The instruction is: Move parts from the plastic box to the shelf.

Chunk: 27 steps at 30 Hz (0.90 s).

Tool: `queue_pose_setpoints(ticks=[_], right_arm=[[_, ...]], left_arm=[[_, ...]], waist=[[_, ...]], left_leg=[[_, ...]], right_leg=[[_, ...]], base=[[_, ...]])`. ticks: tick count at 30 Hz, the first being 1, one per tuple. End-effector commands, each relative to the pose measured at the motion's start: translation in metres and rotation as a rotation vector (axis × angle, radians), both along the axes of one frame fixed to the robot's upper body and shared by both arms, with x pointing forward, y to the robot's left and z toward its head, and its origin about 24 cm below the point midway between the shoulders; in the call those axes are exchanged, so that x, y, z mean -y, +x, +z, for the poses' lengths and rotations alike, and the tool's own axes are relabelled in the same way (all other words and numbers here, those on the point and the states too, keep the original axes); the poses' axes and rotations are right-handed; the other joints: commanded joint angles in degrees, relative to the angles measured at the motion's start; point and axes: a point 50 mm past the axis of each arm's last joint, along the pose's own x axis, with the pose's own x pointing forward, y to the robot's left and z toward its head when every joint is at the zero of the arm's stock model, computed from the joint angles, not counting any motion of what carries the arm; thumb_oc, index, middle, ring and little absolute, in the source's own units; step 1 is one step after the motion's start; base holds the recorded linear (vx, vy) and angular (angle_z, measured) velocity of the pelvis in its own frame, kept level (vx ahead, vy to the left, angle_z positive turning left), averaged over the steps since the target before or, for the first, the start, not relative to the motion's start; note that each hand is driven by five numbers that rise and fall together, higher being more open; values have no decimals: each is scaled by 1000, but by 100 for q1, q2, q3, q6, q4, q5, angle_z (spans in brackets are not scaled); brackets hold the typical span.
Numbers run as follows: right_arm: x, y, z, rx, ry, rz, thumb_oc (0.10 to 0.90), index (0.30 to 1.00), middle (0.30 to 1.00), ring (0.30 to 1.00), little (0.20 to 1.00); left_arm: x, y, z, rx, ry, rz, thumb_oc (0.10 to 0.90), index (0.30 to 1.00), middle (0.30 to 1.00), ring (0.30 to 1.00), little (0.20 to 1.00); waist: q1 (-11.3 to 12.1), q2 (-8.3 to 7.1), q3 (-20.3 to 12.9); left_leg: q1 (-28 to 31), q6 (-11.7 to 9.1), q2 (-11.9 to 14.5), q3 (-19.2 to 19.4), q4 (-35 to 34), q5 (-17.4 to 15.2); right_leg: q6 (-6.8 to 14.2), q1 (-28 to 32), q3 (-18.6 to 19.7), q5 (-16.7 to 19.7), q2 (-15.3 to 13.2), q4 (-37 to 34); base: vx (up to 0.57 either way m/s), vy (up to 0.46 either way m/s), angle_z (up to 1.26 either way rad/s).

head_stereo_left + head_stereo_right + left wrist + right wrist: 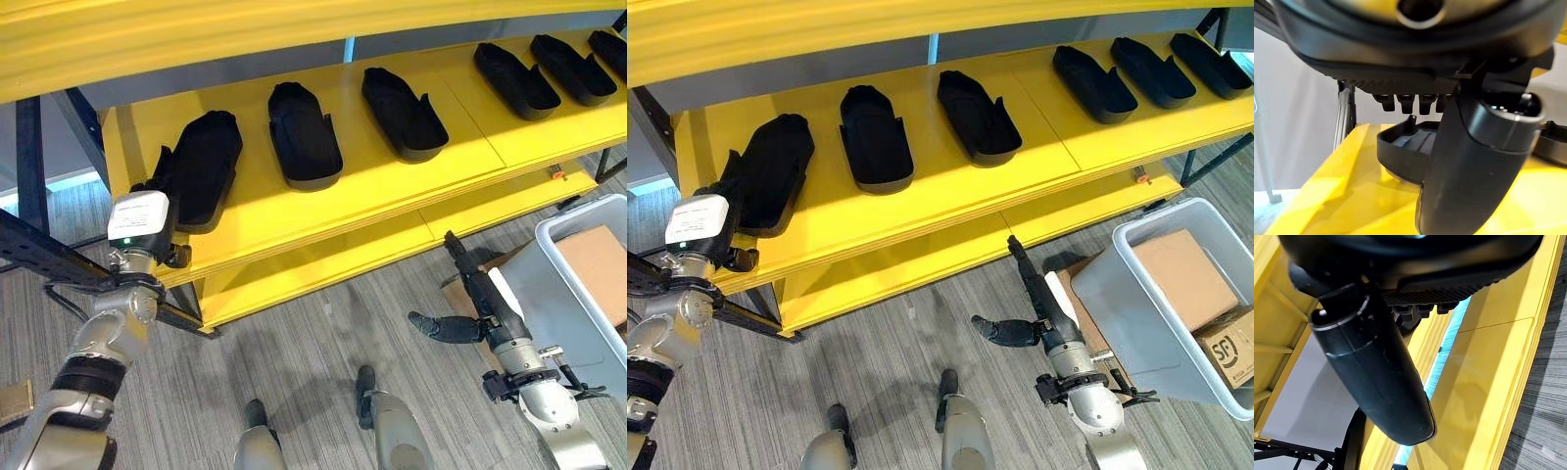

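Left hand (162, 176): at leftmost part (206, 162) on shelf (411, 181), open; I'd withdraw it straight. Right hand (480, 284): released, beside plastic box (578, 220)

Left hand (162, 186) raised forward; right hand (468, 294) extended, fingers straight.

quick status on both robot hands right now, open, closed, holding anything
Left robot hand: at the leftmost black part on the yellow shelf; open, not gripping.
Right robot hand: open, fingers straight, empty, beside the plastic box.
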Motion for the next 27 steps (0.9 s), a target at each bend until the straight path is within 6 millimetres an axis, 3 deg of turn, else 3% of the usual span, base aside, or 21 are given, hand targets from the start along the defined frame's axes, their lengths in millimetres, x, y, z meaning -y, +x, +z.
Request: queue_pose_setpoints(ticks=[1, 15, 27], right_arm=[[7, 4, 38, 205, 32, -5, 900, 1000, 1000, 1000, 1000], [4, 3, 39, 214, 40, 22, 900, 1000, 1000, 1000, 1000], [3, 2, 38, 215, 44, 26, 900, 1000, 1000, 1000, 1000]], left_arm=[[-13, -2, 62, 180, 152, -1, 900, 1000, 1000, 1000, 1000], [-12, 16, 81, 164, 264, -11, 900, 1000, 1000, 1000, 1000], [-7, 30, 71, 77, 263, -23, 900, 1000, 1000, 1000, 1000]], waist=[[-46, 28, -467], [-137, 52, -518], [-182, 65, -503]], left_leg=[[213, 149, 23, 55, 385, -539], [178, 143, 14, 84, 409, -524], [124, 127, 35, 78, 492, -555]], right_leg=[[366, 233, 486, 11, -56, -91], [392, 202, 502, 27, -50, -97], [405, 154, 547, -1, -39, -45]], base=[[0, 0, 0], [0, 0, 0], [0, 0, 0]])
